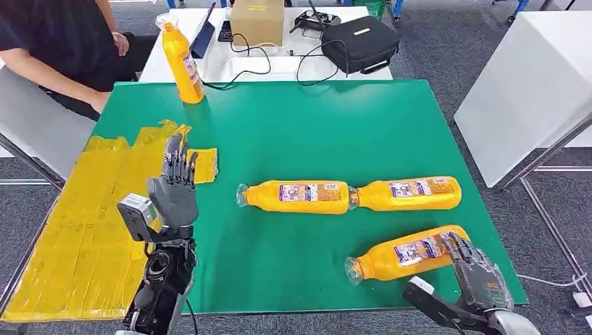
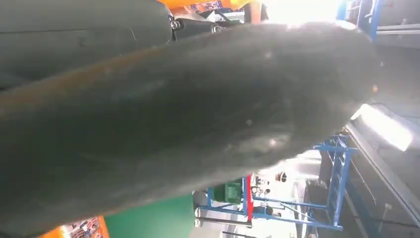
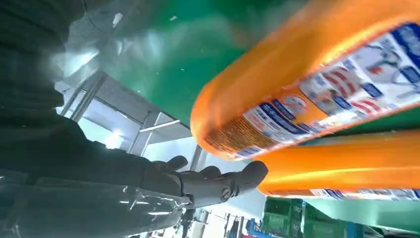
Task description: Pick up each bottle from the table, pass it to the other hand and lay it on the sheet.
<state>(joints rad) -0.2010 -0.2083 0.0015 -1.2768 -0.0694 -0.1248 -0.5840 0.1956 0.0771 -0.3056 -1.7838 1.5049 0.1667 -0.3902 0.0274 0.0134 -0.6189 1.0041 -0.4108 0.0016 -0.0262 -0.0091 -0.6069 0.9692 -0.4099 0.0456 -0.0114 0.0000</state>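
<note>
A: Reaching with the right hand [image 1: 476,273] for the nearest bottle [image 1: 405,252], lying by the worktop's [image 1: 293,125] front right corner. Fingers apart, above its fat end, gripping nothing yet.

B: Left hand [image 1: 174,188]?

A: Open, held up flat over the yellow sheet [image 1: 84,230] at the left edge.

B: Going wrong how?

A: Maybe rolling off the front edge, being round and only nudged.

B: Seeing more from the wrist?

A: Showing fingertips [image 3: 247,174] near the bottle's end; showing the sheet and other bottles from the head.

Cardboard box [image 1: 257,21], black bag [image 1: 359,43] and cables [image 1: 251,66] on the far white table [image 1: 171,63]; seated person [image 1: 56,49] alongside.
</note>
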